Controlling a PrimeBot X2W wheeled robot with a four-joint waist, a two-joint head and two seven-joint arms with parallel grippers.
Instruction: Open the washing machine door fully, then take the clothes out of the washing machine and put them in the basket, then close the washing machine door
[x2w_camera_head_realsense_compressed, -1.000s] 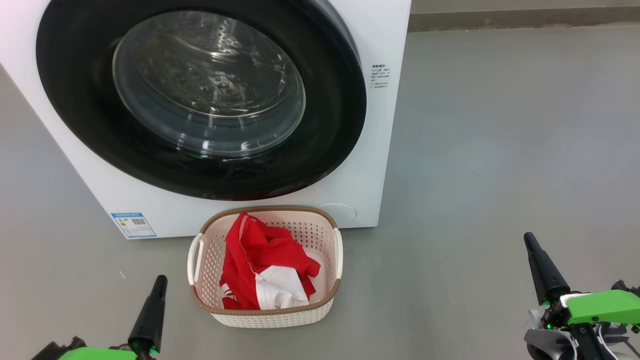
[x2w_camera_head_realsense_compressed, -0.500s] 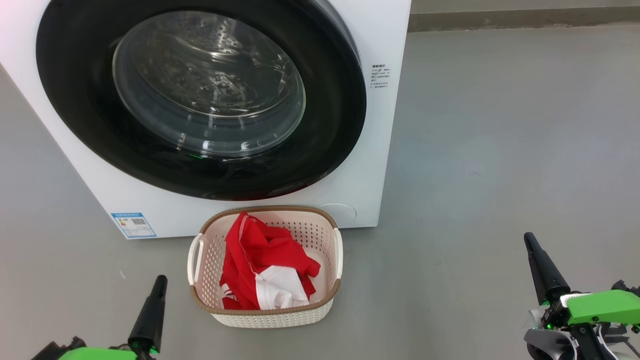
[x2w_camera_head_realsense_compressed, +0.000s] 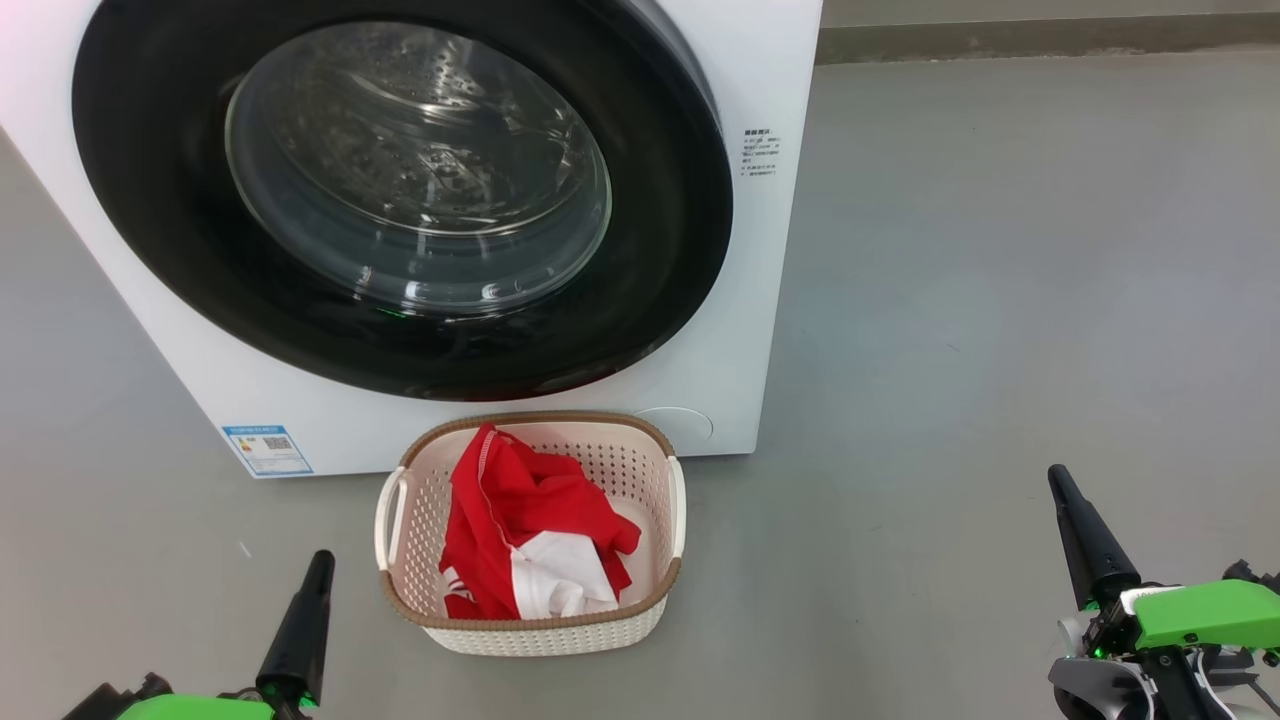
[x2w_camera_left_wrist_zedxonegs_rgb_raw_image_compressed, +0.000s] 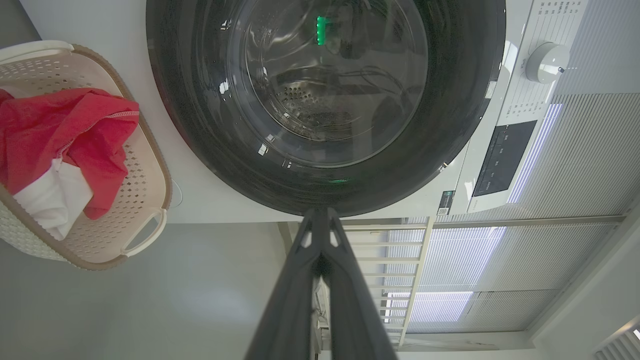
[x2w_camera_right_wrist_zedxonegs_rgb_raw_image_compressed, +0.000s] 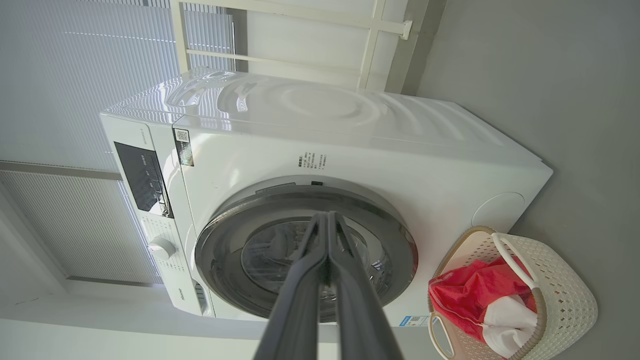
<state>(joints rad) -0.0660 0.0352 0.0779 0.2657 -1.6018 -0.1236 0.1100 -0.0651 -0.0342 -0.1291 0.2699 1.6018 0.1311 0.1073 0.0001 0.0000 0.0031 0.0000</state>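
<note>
Door (x2w_camera_head_realsense_compressed: 415, 170): shut flush on washer (x2w_camera_head_realsense_compressed: 770, 60); closing step looks done.
Clothes (x2w_camera_head_realsense_compressed: 520, 520): heaped in basket (x2w_camera_head_realsense_compressed: 560, 635), on floor (x2w_camera_head_realsense_compressed: 1000, 250) just before the washer's front, handy for unloading.
Left claw (x2w_camera_head_realsense_compressed: 320, 562), right claw (x2w_camera_head_realsense_compressed: 1058, 476): clenched, empty, apparently parked clear.

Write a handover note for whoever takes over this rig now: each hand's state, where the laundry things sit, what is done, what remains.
Left hand: shut, empty, low, left of the basket.
Right hand: shut, empty, over the floor at far right.
Clothes: in the basket, which stands before the washing machine.
Washing machine door: looks closed.
Done: clothes moved, door shut. Left: nothing apparent.
</note>
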